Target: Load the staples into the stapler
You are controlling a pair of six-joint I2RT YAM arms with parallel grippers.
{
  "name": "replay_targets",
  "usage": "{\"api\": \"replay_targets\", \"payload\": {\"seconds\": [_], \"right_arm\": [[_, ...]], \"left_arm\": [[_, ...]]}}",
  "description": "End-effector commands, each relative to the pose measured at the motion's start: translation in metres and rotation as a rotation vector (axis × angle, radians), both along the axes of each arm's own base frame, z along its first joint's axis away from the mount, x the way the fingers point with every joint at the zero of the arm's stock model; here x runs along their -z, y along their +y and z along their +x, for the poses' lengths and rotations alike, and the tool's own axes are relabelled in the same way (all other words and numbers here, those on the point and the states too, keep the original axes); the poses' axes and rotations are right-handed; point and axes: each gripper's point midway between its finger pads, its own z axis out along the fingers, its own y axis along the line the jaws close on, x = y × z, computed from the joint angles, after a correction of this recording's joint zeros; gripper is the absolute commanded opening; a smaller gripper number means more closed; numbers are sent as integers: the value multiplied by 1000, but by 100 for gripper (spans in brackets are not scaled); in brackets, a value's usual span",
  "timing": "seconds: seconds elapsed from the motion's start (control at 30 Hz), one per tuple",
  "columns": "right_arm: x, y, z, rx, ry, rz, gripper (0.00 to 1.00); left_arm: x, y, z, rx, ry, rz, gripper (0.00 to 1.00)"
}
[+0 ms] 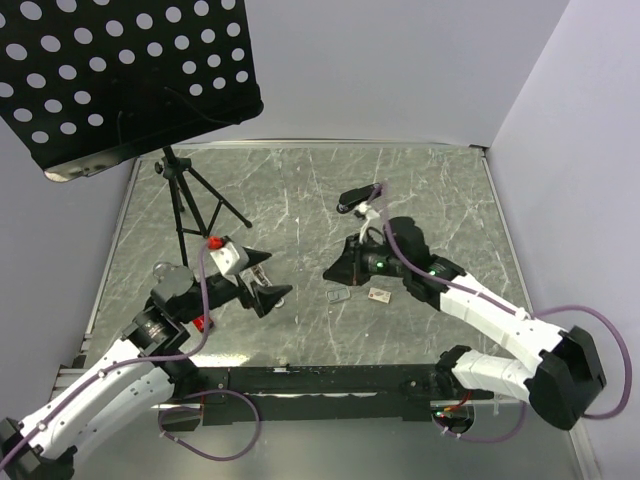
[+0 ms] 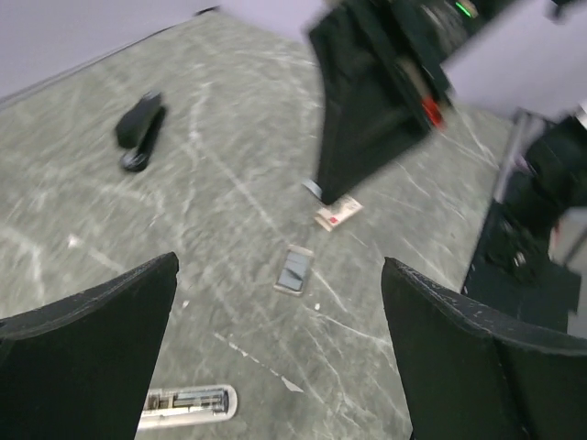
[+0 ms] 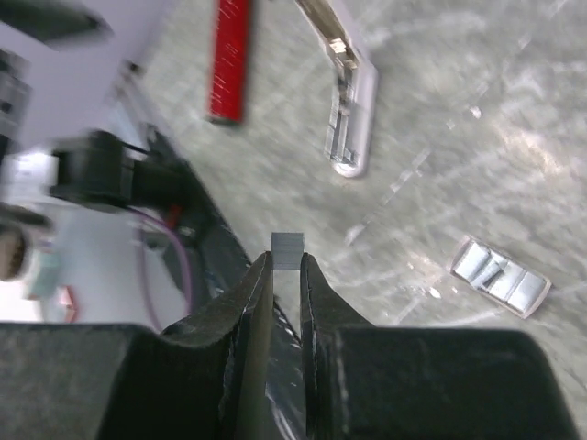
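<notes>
Staples (image 3: 286, 243), small grey block, pinched at tips of right gripper (image 3: 286, 261), above table (image 1: 300, 180) middle. Printed staple box (image 1: 379, 294) and see-through tray (image 1: 338, 297) flat, near each other, closer to near edge. Left gripper (image 2: 280, 266) spread wide, grasping nothing, near white stapler (image 2: 188, 403). Black stapler (image 1: 355, 197) toward far edge, around its middle.

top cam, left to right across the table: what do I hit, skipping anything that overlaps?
tripod → left gripper → see-through tray → staple box
</notes>
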Motion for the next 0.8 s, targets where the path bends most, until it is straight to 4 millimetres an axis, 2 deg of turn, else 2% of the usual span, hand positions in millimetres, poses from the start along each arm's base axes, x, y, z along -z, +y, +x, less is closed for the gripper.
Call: {"api": "replay_targets", "payload": {"seconds": [0.0,0.1,0.27,0.4,0.57,0.77], "right_arm": [[-51,1,-9,-88,-36,214,12],[-67,1,-17,-137,-47,276,12],[-90,3,-29,-213,-73,342,13],[-103,4,-37,-261,-92,374,13],[-112,4,-45,-308,-95,408,13],[-119,4,-51,-343,-97,438,14]], "left_arm": [[-45,-23,-21,181,-290,24,97],[-49,-32,-28,241,-386,78,97],[-68,-43,-36,291,-497,84,97],[-65,-54,-33,319,-528,114,99],[-73,-64,-38,361,-547,90,87],[-71,-73,-39,378,-554,88,74]]}}
